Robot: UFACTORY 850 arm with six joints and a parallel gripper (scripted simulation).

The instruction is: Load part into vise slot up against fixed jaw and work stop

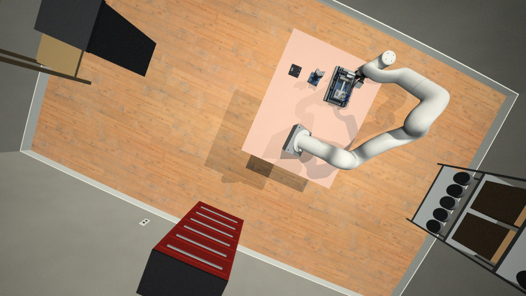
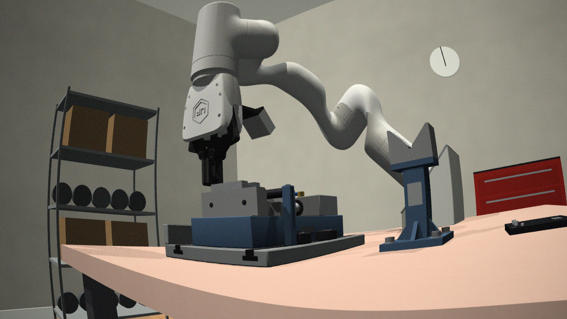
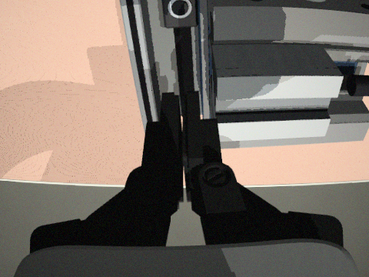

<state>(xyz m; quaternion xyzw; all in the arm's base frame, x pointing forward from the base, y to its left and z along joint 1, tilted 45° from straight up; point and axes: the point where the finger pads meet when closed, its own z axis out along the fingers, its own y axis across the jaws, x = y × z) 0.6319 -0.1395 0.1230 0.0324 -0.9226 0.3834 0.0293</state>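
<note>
The vise (image 2: 253,222) stands on its grey base near the table's far corner; it also shows in the top view (image 1: 340,86). In the wrist view a grey block, the part (image 3: 274,74), lies between the jaws. The jaw on the cylinder rod (image 3: 287,21) is above it and the fixed jaw (image 3: 277,131) below it. A thin dark line runs between the part and the fixed jaw. The work stop rod (image 3: 359,85) points in at the part's right end. My gripper (image 3: 182,115) is shut and empty, just off the part's left end, fingertips at jaw-top height (image 2: 210,180).
The blue V-block (image 2: 414,190) stands empty right of the vise. The black infeed plate (image 2: 535,223) lies farther right with no block on it. The table's edge runs close behind the gripper. A shelf rack (image 2: 102,190) stands beyond the table.
</note>
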